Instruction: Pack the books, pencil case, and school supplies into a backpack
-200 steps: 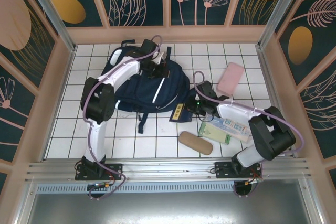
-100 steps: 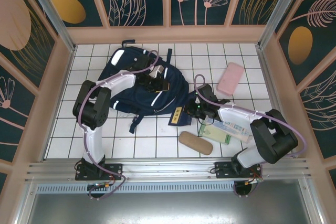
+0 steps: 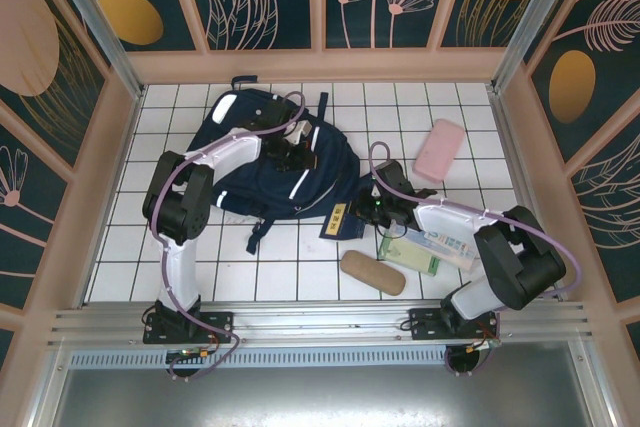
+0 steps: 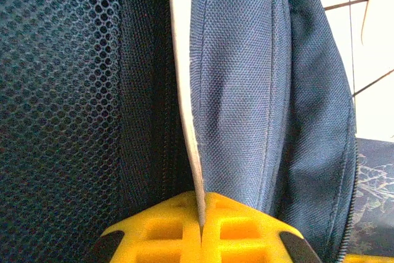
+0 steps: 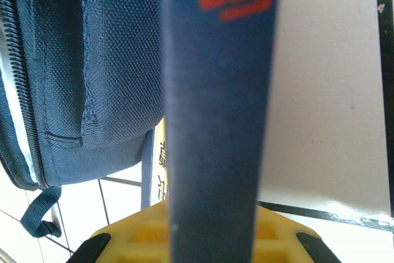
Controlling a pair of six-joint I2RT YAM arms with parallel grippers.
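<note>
Centre-left on tiled table (image 3: 300, 247): navy backpack (image 3: 262, 175), white stripe pinched in closed left gripper (image 4: 201, 217). At backpack's right edge: dark blue book (image 5: 215, 121), clamped in right gripper (image 3: 373, 209). Nearer front: tan case (image 3: 373, 272), pale green-white packet (image 3: 430, 252). Farther back: pink pouch (image 3: 439, 150).

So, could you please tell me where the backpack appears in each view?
Top external: backpack far, left of centre, on the white-tiled table.
Left wrist: backpack close up, mesh left, navy fabric right.
Right wrist: backpack at left, beside a dark blue book.
Shared landmark: the white tiles.
</note>
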